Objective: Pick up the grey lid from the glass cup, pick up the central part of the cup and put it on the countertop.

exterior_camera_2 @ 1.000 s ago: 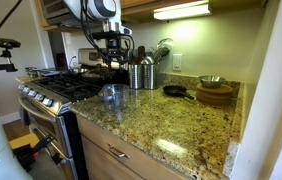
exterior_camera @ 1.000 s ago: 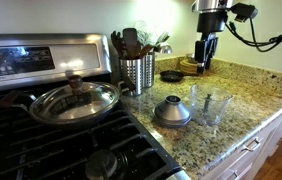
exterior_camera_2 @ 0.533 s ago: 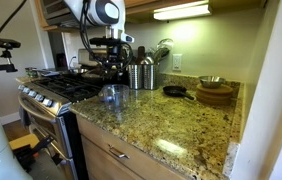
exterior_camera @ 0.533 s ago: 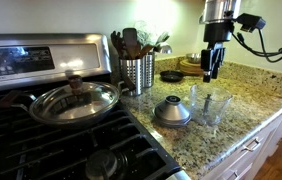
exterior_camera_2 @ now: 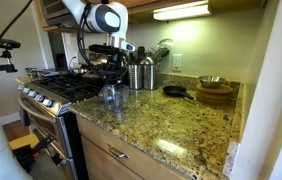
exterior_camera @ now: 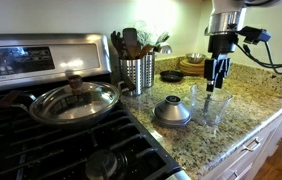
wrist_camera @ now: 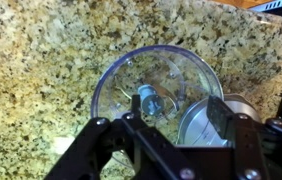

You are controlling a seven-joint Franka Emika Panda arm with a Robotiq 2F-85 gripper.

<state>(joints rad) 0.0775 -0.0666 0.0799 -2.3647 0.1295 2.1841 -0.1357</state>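
Step in hand: extract the stem (wrist_camera: 148, 100) from the cup (exterior_camera: 196, 110). The lid (exterior_camera: 172, 111) is already off and sits rim-down on the table (exterior_camera: 256, 85), just beside the cup on the stove side, near the front edge. The cup stands upright near the same front edge, with the stem upright at its centre. The jaws hang above the cup, clear of its rim. In the wrist view they stand wide apart and hold nothing. In that view the stem lies slightly off the midline between the jaws, so correct the lateral offset before descending. Lower vertically, so that both jaws pass inside the glass wall without touching the rim, because a side contact is likely to slide or tip the light cup toward the table edge. Stop with the pads level with the upper part of the stem, not at the cup floor. Close slowly, since the stem is thin and may slip or tilt if one pad meets it first. Lift straight up until the stem clears the rim, then translate. Set it down on bare table along the front edge, on the side of the cup away from the lid. How the stem seats in the cup base cannot be determined from these views, so expect possible resistance on lift.
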